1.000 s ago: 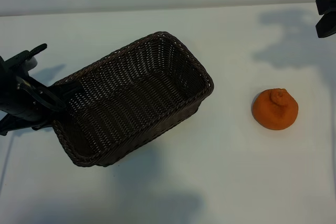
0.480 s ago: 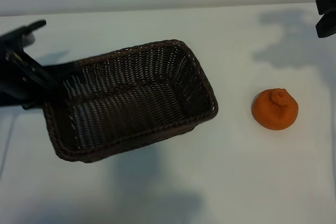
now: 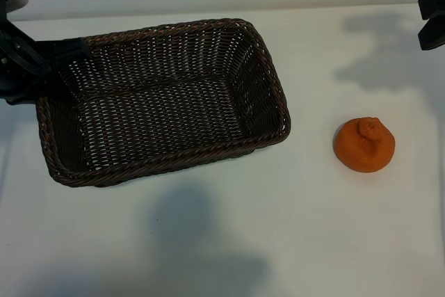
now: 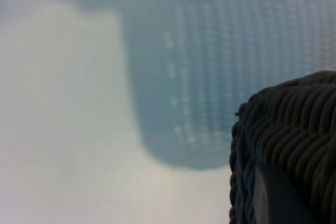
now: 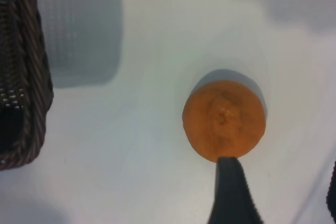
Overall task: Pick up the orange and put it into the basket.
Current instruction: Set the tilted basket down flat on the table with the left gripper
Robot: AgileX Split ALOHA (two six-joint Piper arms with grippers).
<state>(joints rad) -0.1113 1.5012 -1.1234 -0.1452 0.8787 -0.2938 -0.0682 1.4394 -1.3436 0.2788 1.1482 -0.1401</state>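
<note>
Left tool (image 3: 49,67) pinches the basket (image 3: 268,81) by its rim at the far left corner, holding it off the white table (image 3: 292,241). Right tool (image 5: 278,192) hangs spread above the orange (image 3: 364,145), which sits on the table right of the basket.

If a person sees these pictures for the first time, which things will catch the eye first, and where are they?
The large dark wicker basket draws the eye first: the left gripper grips its rim at the left end and holds it above the white table, its shadow falling beneath. Next comes the bright orange, alone on the table to the basket's right, with the right gripper open at the upper right edge.
</note>
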